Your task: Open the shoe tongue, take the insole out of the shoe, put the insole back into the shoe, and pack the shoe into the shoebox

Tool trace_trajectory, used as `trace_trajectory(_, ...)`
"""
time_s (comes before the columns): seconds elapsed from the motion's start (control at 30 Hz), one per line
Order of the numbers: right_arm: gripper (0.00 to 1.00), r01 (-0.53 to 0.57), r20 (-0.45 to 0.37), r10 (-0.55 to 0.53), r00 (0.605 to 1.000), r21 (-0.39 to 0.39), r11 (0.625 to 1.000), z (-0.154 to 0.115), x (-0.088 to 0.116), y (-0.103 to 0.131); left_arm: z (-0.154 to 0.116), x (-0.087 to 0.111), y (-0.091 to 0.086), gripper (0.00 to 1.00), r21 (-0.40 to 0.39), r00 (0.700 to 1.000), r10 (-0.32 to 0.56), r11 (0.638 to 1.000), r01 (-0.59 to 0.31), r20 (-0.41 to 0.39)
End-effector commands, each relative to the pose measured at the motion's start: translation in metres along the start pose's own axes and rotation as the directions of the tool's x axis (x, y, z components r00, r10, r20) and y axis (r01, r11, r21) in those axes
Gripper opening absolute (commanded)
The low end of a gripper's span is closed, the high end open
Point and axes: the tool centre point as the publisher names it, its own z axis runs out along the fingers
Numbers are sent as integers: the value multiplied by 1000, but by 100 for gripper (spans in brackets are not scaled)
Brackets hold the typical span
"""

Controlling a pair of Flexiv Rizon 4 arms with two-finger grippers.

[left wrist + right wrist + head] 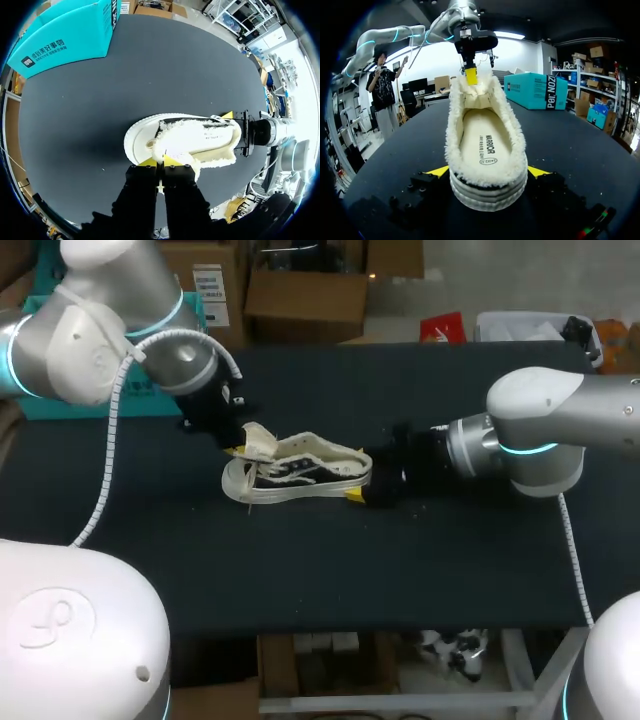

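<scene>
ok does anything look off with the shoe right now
Nothing stands out: the shoe sits upright, the insole lies flat inside, and the tongue is lifted only because the left end effector pinches it.

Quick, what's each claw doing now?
Left gripper: shut on the cream fleecy shoe tongue.
Right gripper: shut on the white fleece-lined shoe, at its heel.

The head view is dim, and the black desk swallows most of the light. In the right wrist view, bright room light behind whitens the background while the pale shoe is evenly lit. In the left wrist view, a soft shadow lies beside the shoe.
</scene>
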Motion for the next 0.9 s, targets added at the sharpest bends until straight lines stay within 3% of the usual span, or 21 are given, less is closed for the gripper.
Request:
trace_trajectory(0.03, 0, -1, -1, 1, 1000, -2, 1000, -4, -2, -8, 9, -17, -7, 0, -16, 998, 15, 1000, -16, -69)
trace_trajectory(0.1, 0, -1, -1, 1, 1000, -2, 1000, -4, -2, -8, 4, -11, -6, 5, -16, 995, 50, 999, -52, -83)
trace_trajectory(0.17, 0, -1, -1, 1, 1000, -2, 1000, -4, -2, -8, -6, -2, -4, 44, 8, 993, 88, 996, -88, -76)
trace_trajectory(0.2, 0, -1, -1, 1, 1000, -2, 1000, -4, -2, -8, -13, 3, -2, 53, 22, 991, 111, 994, -109, -73)
trace_trajectory(0.27, 0, -1, -1, 1, 1000, -2, 1000, -4, -2, -8, -27, 15, 3, 86, 55, 987, 151, 988, -147, -61)
trace_trajectory(0.3, 0, -1, -1, 1, 1000, -2, 1000, -4, -2, -8, -34, 20, 5, 91, 77, 986, 159, 985, -154, -54)
trace_trajectory(0.43, 0, -1, -1, 1, 1000, -2, 1000, -4, -2, -8, -59, 43, 9, 78, 137, 975, 221, 967, -216, -24)
trace_trajectory(0.5, 0, -1, -1, 1, 1000, -2, 1000, -4, -2, -8, -69, 55, 9, 64, 154, 966, 258, 955, -254, -8)
trace_trajectory(0.57, 0, -1, -1, 1, 1000, -2, 1000, -4, -2, -8, -77, 68, 10, 31, 176, 951, 310, 935, -308, 21)
trace_trajectory(0.6, 0, -1, -1, 1, 1000, -2, 1000, -4, -2, -8, -80, 74, 10, 0, 184, 940, 339, 922, -341, 41)
trace_trajectory(0.7, 0, -1, -1, 1, 1000, -2, 1000, -4, -2, -8, -86, 91, 8, 0, 199, 896, 429, 874, -443, 110)
trace_trajectory(0.77, 0, -1, -1, 1, 1000, -2, 1000, -4, -2, -8, -85, 99, 7, 0, 168, 845, 515, 829, -533, 143)
trace_trajectory(0.8, 0, -1, -1, 1, 1000, -2, 1000, -4, -2, -8, -83, 103, 6, 0, 118, 791, 597, 783, -611, 136)
trace_trajectory(0.87, 0, -1, -1, 1, 1000, -2, 1000, -4, -2, -8, -80, 108, 3, 0, 16, 615, 789, 615, -789, -10)
trace_trajectory(0.9, 0, -1, -1, 1, 1000, -2, 1000, -4, -2, -8, -78, 108, 4, 0, -11, 459, 881, 461, -887, -109)
